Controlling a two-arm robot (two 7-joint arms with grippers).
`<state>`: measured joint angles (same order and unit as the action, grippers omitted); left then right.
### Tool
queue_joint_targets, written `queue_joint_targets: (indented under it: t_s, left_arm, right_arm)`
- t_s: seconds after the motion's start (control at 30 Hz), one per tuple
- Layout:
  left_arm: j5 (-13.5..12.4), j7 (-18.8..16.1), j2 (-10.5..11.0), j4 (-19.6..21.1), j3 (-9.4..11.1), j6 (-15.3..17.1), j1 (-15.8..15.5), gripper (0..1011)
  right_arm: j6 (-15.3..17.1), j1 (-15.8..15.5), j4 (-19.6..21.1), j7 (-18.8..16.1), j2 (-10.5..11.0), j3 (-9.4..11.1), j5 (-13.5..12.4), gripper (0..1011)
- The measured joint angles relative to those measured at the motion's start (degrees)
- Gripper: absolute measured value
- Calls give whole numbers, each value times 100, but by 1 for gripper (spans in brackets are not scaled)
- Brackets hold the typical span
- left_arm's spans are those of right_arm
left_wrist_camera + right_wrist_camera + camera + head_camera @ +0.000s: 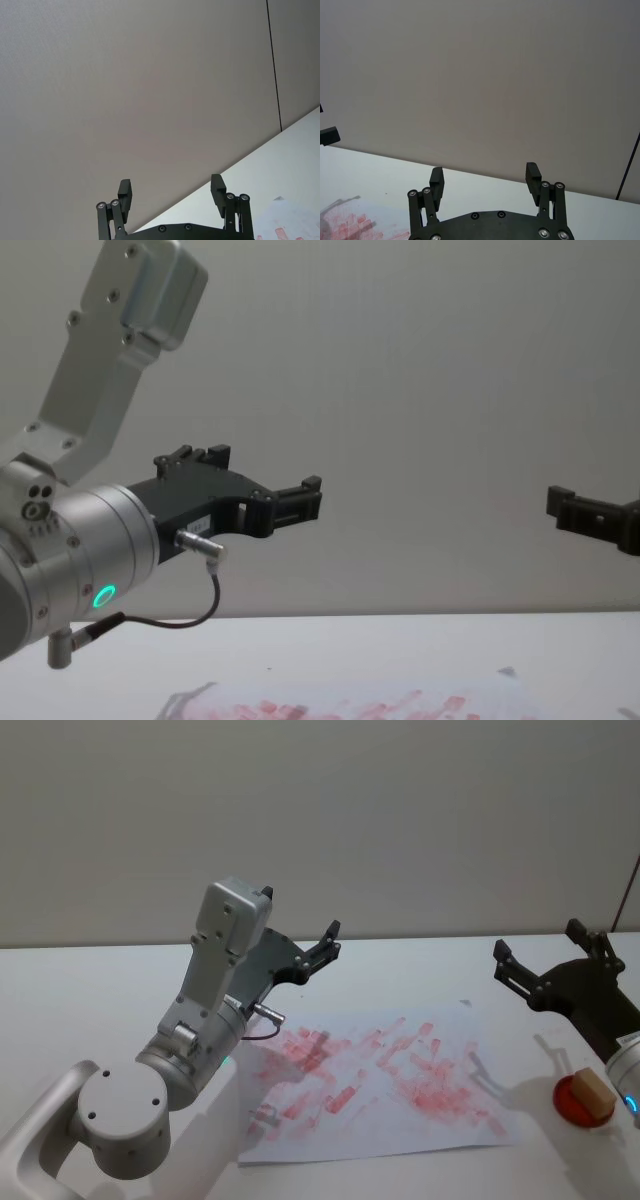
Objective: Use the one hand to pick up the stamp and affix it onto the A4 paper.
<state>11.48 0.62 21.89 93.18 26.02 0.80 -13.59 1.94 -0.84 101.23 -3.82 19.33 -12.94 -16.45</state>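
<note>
Gaping empty, left end effector (pixel 170 186) and right end effector (pixel 538 944) flank red-blotched A4 paper (pixel 400 1070).

It looked like a robotics lab or test room rather than a home or a shop. A plain white table (pixel 420 960) ran back to a bare, pale grey wall (pixel 400 820) marked by one thin dark line (pixel 273 65). A silver robot arm (pixel 200 1010) with a glowing green ring light (pixel 103 595) reached over the table, and the A4 paper (pixel 400 1070) lying there was crowded with red stamp prints.
</note>
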Motion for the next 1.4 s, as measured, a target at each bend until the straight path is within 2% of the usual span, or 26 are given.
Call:
queue_joint_targets:
  t_s: [1.17,1.4]
  left_arm:
    - [0,0,0,0,0,0,0,1001]
    - [0,0,0,0,0,0,0,1001]
  right_arm:
    - [1,-1,0,-1,2,2,-2,1001]
    - [20,-179,121,92,109,54,-66,1001]
